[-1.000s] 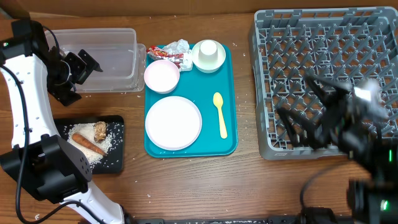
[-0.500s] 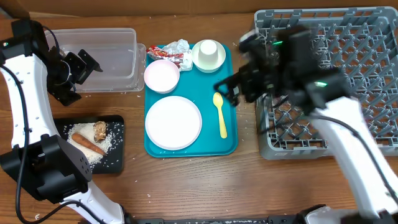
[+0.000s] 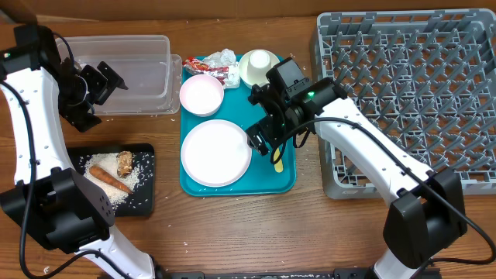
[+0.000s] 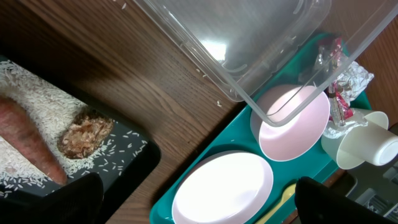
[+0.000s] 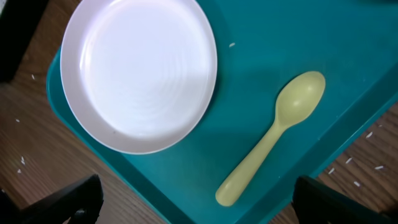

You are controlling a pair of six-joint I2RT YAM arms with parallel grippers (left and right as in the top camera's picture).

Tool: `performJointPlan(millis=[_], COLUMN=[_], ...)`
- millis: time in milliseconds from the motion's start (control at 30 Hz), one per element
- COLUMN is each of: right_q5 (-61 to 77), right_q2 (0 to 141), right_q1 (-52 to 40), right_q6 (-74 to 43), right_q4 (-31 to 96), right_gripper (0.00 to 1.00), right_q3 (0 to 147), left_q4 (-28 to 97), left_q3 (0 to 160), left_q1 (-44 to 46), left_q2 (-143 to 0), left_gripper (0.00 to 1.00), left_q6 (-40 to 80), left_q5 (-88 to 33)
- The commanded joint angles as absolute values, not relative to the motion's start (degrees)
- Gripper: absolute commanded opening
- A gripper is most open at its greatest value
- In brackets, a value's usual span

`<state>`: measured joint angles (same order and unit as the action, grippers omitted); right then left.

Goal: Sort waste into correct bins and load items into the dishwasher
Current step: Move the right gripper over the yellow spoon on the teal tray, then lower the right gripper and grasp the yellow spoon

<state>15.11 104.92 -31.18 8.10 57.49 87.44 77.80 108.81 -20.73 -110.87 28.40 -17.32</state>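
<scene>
My right gripper (image 3: 267,132) hangs open and empty over the teal tray (image 3: 256,184), above the pale yellow spoon (image 3: 277,161) (image 5: 273,137) and beside the large plate (image 3: 215,153) (image 5: 140,71). In the right wrist view my fingers (image 5: 199,208) straddle the spoon's handle end without touching it. My left gripper (image 3: 105,81) (image 4: 199,214) is open and empty over the left end of the clear tub (image 3: 136,54). The black tray (image 3: 149,203) holds the carrot stick (image 3: 108,180), the brown chunk (image 3: 124,161) and rice. The crumpled napkin (image 3: 222,56) and wrapper (image 3: 218,72) lie at the teal tray's back.
A pinkish bowl (image 3: 201,94) and a white cup (image 3: 260,68) stand on the teal tray's back half. The grey dish rack (image 3: 403,77) fills the right side of the table. Loose rice grains lie on the wood near the tub and the rack.
My right arm has swung left from over the dish rack to above the teal tray, and now hangs over the spoon. My left arm has not moved.
</scene>
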Motion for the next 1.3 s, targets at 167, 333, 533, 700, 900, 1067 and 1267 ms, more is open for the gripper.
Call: performJointPlan(millis=[167,333,533,700,900,1067,1267], right_q5=[10.09,-1.87,-1.65,-0.78,0.45,0.43,-3.79], right_q2=[107.68,111.02,114.24,117.19,119.59,119.61,119.66], right_q1=[-31.0,-31.05,-31.09,-31.16,-31.31,-31.44,-31.46], right_q6=[-10.59,-21.37,-23.86,-24.32,-24.25,-24.25,-24.23], right_q4=[51.0,51.05,51.77,52.8,53.04,52.69,52.95], right_gripper=[1.0,0.97,0.87,0.86,0.76,0.63,0.64], right_q3=[88.12,88.09,88.09,88.09,88.09,88.09,88.09], left_q4=[77.76,77.76,77.73,77.73,77.73,77.73,77.73], left_q3=[109.97,109.97,109.97,109.97,109.97,109.97,109.97], left_q1=[-20.56,-20.56,-20.56,-20.56,-20.56,-20.56,-20.56], left_q2=[-108.97,-108.97,-108.97,-108.97,-108.97,-108.97,-108.97], left_gripper=[1.0,1.0,1.0,1.0,1.0,1.0,1.0], left_q6=[28.29,28.29,28.32,28.32,28.29,28.32,28.29], left_q5=[-17.17,-17.17,-17.17,-17.17,-17.17,-17.17,-17.17])
